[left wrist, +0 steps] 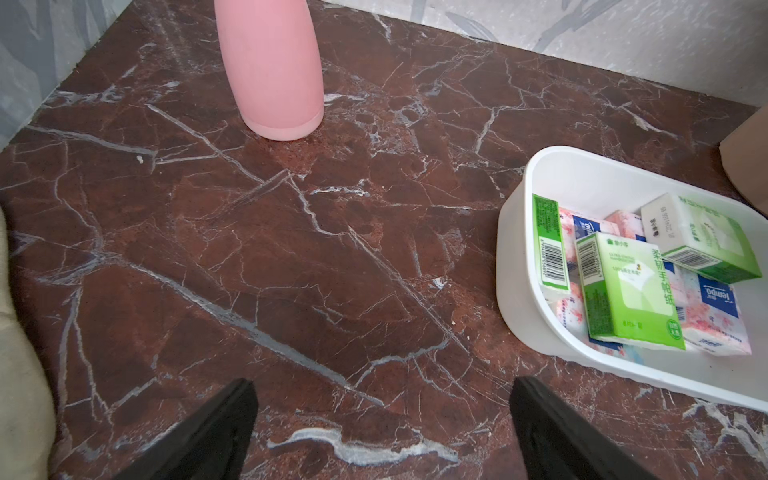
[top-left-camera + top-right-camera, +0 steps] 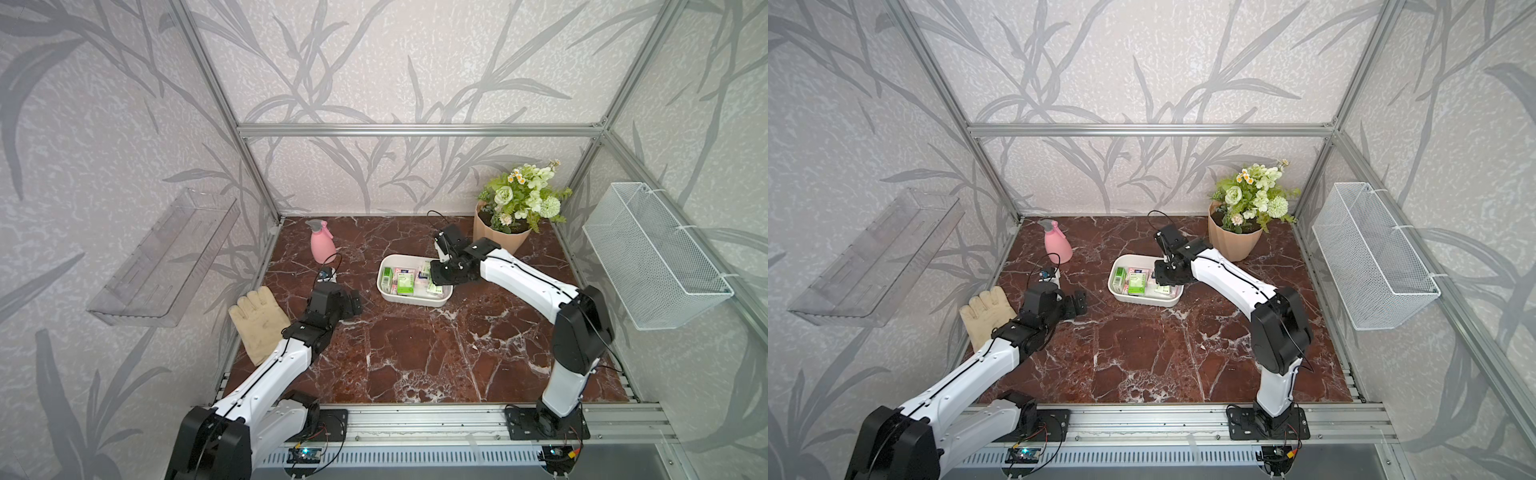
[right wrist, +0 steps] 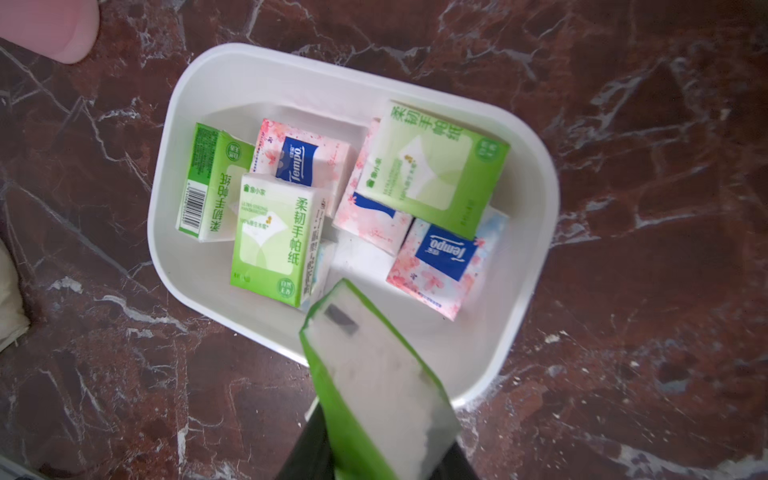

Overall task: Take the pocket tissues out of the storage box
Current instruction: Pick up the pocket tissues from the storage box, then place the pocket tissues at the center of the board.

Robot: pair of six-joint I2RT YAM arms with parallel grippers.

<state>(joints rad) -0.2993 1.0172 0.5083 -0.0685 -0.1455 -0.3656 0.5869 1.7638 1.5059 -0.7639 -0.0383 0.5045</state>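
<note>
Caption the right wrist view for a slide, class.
Right pincer holds a green tissue packet over the white storage box.

White rounded box (image 3: 166,174) on worktop (image 3: 623,124); seven packets (image 3: 274,241) jumbled inside, green, pink, pale blue; another green packet (image 3: 374,386) gripped above rim.

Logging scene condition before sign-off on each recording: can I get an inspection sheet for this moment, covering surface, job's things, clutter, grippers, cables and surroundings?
Surface: dark red marble tabletop; a few pale crumbs, no spills seen.
Job's things: white storage box on the table; pocket tissues inside: three green, three pink, one pale blue partly buried. A fourth green packet is held above the box.
Clutter: pink spray bottle, beige glove, potted flowers; none touching the box.
Grippers: right gripper shut on the green packet; left gripper open, empty, over bare table.
Cables: black cable loop at each wrist; no snag seen.
Surroundings: clear shelf, wire mesh basket, aluminium frame, leaf wallpaper.
</note>
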